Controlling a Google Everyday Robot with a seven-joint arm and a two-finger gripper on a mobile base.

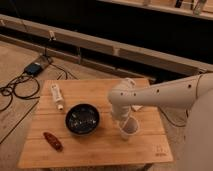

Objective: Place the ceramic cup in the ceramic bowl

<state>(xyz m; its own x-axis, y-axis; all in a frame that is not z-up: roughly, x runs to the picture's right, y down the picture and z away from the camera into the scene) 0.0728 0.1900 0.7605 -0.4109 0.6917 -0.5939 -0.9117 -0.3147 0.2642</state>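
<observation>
The hand [124,122] is down at the cup [130,130], which stands on the surface [100,150] near the bowl [82,119]; this looks like the grasp, though I cannot tell whether it has clamped, and next comes lifting it across into the bowl.

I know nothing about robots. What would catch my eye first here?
The big white arm extends in from the right, with its hand right at the small white ceramic cup on the wooden table. Just left of the cup sits the glossy black ceramic bowl, with a white tube and a reddish-brown object further left.
</observation>
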